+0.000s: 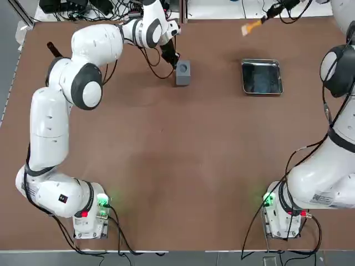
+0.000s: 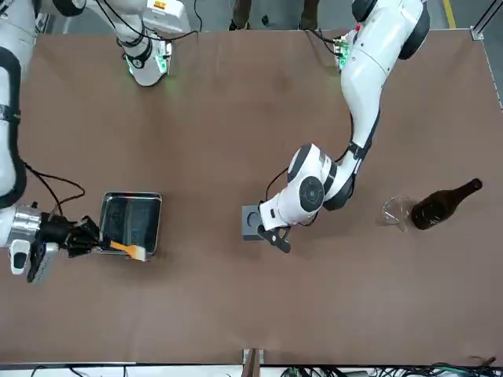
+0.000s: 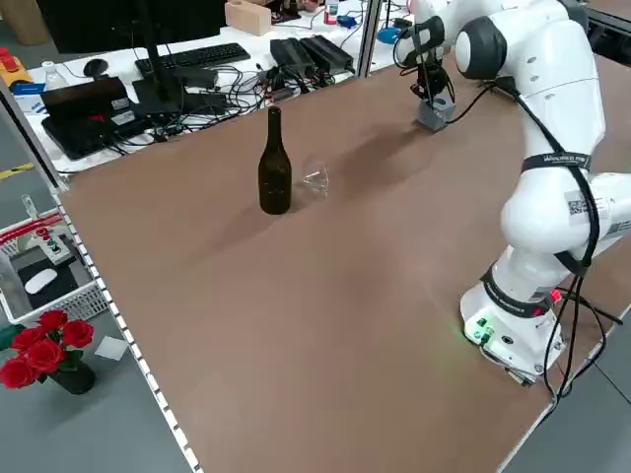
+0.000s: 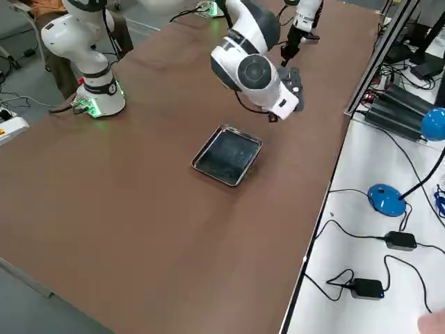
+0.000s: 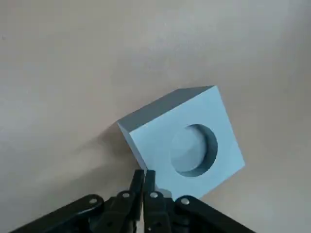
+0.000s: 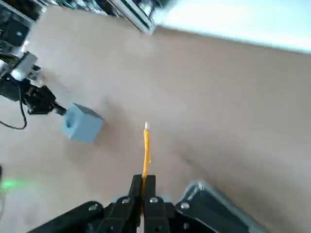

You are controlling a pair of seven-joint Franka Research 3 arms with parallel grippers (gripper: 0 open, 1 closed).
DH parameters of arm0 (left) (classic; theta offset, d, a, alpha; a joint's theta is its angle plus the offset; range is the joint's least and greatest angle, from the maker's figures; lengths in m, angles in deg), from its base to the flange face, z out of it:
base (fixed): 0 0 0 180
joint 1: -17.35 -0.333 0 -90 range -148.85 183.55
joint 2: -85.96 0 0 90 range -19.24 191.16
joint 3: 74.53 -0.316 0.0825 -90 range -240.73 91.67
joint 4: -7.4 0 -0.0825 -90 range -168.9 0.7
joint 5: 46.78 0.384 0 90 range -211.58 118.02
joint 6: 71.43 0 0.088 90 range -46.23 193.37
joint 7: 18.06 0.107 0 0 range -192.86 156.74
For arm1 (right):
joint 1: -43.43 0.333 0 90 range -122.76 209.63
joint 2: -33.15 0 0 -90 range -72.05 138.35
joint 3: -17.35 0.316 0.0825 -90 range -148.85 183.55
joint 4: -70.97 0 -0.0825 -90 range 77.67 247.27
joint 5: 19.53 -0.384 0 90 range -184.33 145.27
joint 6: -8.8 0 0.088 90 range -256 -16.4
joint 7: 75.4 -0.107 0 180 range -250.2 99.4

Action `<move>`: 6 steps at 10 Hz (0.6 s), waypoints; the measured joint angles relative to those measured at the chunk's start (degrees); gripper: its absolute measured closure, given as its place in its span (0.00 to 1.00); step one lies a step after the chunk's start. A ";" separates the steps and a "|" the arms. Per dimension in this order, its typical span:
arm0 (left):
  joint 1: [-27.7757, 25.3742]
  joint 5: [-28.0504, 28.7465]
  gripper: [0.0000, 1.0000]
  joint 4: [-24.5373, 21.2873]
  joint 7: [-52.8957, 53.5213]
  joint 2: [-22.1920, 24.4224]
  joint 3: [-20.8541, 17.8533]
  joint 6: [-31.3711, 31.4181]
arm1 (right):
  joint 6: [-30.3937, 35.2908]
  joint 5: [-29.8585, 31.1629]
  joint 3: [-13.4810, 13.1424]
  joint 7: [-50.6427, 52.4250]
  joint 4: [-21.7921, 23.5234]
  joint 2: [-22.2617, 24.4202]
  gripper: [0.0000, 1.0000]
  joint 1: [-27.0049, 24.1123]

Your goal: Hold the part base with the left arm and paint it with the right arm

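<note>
Top view: the left claw (image 1: 173, 60), fingers together, presses against the part base (image 1: 183, 72) on the brown surface (image 1: 183, 166); a metal tray (image 1: 262, 77) lies well apart.
Front view: the right claw (image 2: 88, 238) grips an orange brush (image 2: 127, 250) over the tray's edge.
Left wrist view: fingertips (image 5: 144, 177) closed, at the block's side.
Right wrist view: fingers clamp the brush handle.

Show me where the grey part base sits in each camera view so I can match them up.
Top: part base, upper centre, left of the metal tray.
Front: centre, right of the tray.
Left side: far end, by the left gripper.
Right side: beyond the tray.
Left wrist: centre.
Right wrist: left of centre.
Shared landmark: the tray.
</note>
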 joint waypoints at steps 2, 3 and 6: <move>0.00 0.00 0.94 0.01 0.00 0.00 0.00 0.00 | -0.88 -4.75 0.32 7.11 0.27 -2.89 0.95 1.92; 0.00 0.00 0.94 0.01 0.00 -0.01 0.00 0.00 | -1.38 -7.47 0.76 11.08 0.41 -4.78 0.95 2.95; 0.01 0.00 0.99 0.01 0.00 -0.01 0.00 0.00 | -3.80 -15.02 2.78 26.31 0.76 -9.92 0.95 3.93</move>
